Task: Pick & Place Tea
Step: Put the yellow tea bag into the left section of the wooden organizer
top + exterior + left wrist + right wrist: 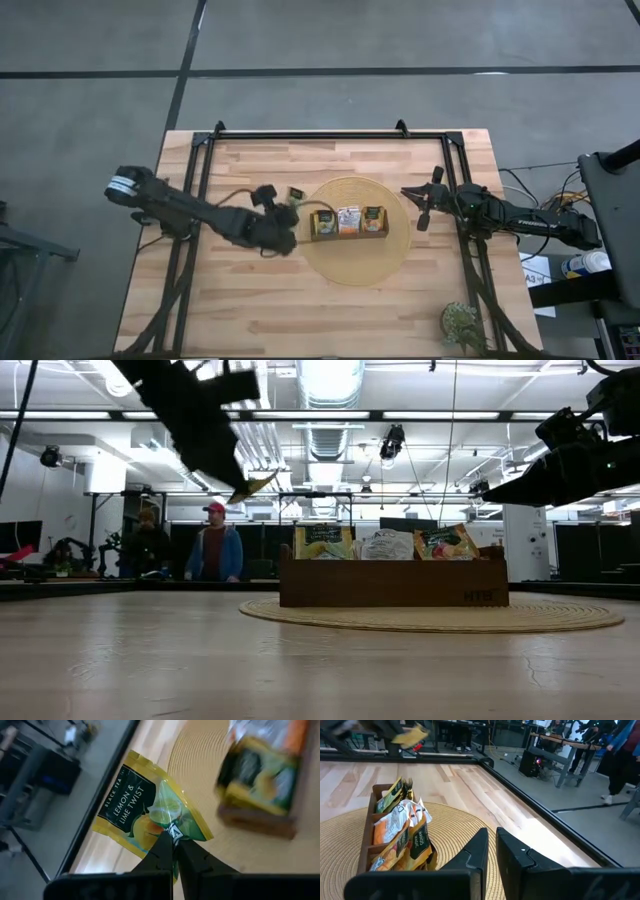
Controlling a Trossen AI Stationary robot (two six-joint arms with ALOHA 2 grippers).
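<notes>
Tea is the business at hand: my left claw (pixel 173 851) is pinched on one yellow-green packet (pixel 150 812), the one marked lemon and lime twist, gripping it by one edge so the rest sticks out past my fingertips. I hold it in the air, clear of the tabletop (pixel 250 300), just off the wooden tray (pixel 348 233) on the side nearest my left arm. In the low view the packet (pixel 250 487) hangs tilted, higher than the tray's (pixel 392 585) rim and well off to its side.

The tray sits on a round woven mat (pixel 355 265) near the table's middle. Its three compartments hold more tea: yellow-green packets (pixel 323 220) in the one closest to my left claw, white-and-orange ones (pixel 348 218) in the middle, orange ones (pixel 373 217) in the far one.

My right claw (pixel 491 840) waits beyond the tray's far end, above the mat's edge, fingers pressed nearly together and holding nothing.
</notes>
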